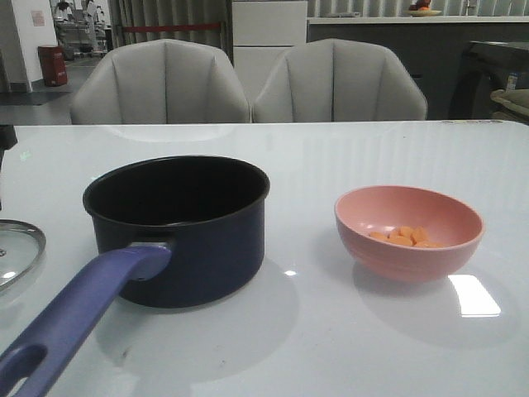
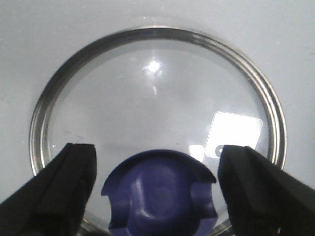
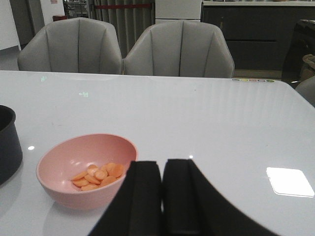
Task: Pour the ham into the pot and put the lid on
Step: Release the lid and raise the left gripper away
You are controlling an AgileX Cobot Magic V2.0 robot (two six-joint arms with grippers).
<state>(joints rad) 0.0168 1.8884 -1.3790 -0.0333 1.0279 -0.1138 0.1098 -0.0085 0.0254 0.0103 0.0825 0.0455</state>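
The dark navy pot [image 1: 207, 248] stands left of the table's middle, empty, its purple-blue handle [image 1: 83, 306] pointing toward the front left. The ham [image 1: 405, 236] lies as orange chunks in a pink bowl [image 1: 405, 265] to the pot's right. The glass lid [image 1: 16, 248] lies flat at the table's left edge. In the left wrist view my left gripper [image 2: 157, 164] is open, its fingers on either side of the lid's blue knob [image 2: 162, 196] without touching it. My right gripper [image 3: 162, 169] is shut and empty, a little to the right of the bowl [image 3: 74, 196] and ham [image 3: 98, 174].
Two grey chairs [image 1: 161, 83] stand behind the table's far edge. The white table [image 1: 331, 347] reflects a bright patch of light to the right of the bowl. The pot's wall [image 3: 7, 142] shows at the edge of the right wrist view.
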